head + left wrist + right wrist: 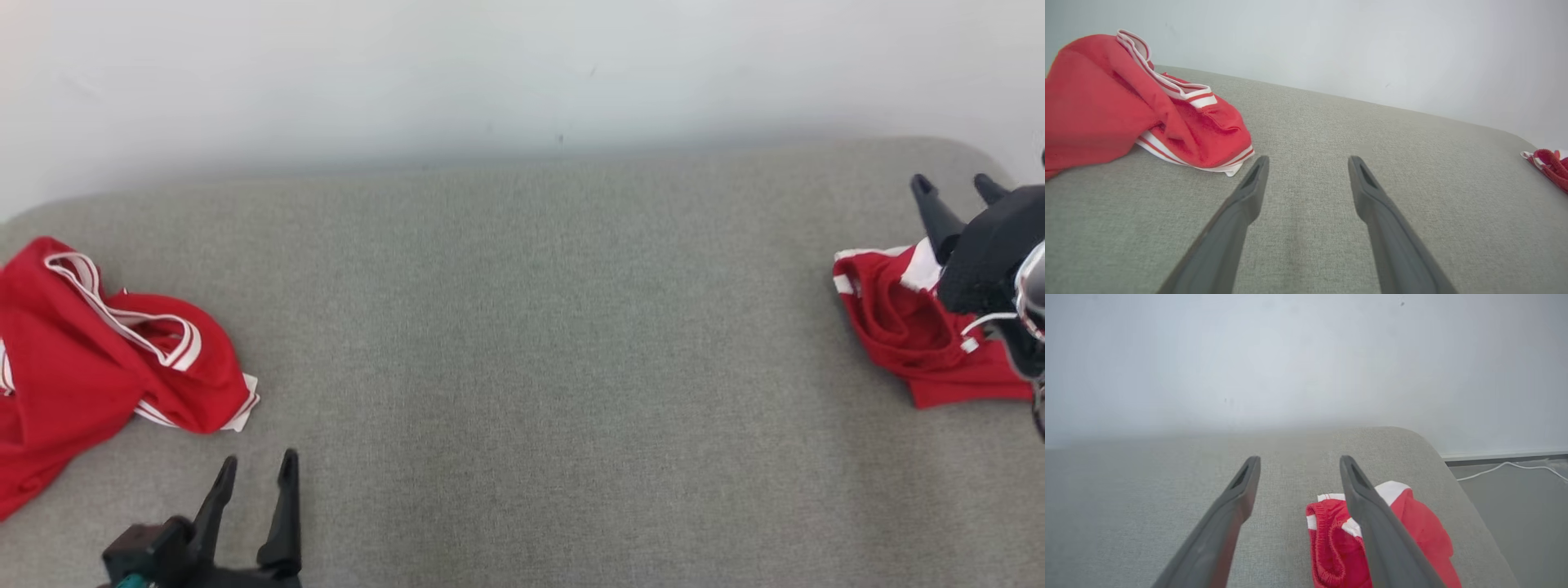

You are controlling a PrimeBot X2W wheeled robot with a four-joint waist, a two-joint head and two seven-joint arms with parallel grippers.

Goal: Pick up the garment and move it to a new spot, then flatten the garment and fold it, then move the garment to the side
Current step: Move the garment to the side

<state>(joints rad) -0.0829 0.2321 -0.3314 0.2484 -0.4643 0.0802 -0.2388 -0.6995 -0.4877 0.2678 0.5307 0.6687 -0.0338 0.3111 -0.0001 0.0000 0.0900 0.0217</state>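
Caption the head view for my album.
Open left claw beside crumpled red garment; open right claw above smaller red bundle on grey cushion.

No legible lettering, label, brand mark, numeral or sign can be read anywhere in these views.

On cushion, garment at left, second garment at far right edge, wall behind.

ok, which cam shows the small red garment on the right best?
Head view: most of the small red garment is in frame, the right gripper hiding one side. Right wrist: closer, but a finger crosses it. Left wrist: a sliver at the edge.
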